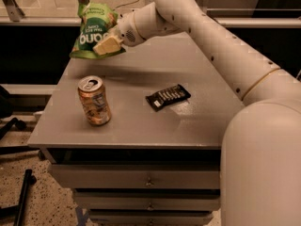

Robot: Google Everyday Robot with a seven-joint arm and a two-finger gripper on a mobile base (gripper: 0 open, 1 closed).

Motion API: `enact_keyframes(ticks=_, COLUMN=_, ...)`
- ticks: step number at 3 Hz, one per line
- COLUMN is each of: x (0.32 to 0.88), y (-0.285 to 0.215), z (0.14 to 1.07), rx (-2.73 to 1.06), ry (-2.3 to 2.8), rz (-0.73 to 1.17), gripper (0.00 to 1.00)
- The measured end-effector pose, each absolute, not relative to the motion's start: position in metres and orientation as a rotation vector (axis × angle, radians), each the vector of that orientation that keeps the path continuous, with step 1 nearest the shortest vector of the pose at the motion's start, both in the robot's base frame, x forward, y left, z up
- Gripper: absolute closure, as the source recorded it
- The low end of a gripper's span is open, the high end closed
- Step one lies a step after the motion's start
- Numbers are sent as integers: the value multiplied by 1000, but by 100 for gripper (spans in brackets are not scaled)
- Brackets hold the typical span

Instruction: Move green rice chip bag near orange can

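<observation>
The green rice chip bag (92,28) hangs in the air above the table's far left corner, held by my gripper (107,45), which is shut on its lower right part. The bag is crinkly light green with a dark green patch and white letters. The orange can (94,101) stands upright on the table's left front part, well below and in front of the bag. My white arm (211,36) reaches in from the right across the back of the table.
A small black flat wrapper (168,96) lies near the middle of the grey table (141,126). Drawers (141,180) sit under the tabletop. A rail (28,20) and dark gap run behind the table. Dark chair legs (14,126) stand at the left on the floor.
</observation>
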State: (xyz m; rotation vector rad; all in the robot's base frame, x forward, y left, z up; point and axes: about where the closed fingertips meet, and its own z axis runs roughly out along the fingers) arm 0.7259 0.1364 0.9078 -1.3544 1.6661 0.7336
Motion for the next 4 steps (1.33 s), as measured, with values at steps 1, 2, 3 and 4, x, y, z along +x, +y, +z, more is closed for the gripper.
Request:
enact_keyframes(ticks=1, x=710, y=143, z=890, rx=-1425, ry=1675, rz=826, gripper=100)
enact_keyframes(ticks=2, x=692, y=142, z=874, rx=-1513, ry=1664, rz=892, gripper=100)
enact_keyframes(ticks=3, x=679, y=130, z=870, rx=-1553, ry=1662, rz=891, gripper=100)
enact_keyframes(ticks=4, x=663, y=123, z=871, rx=-1595, ry=1652, rz=891, gripper=100)
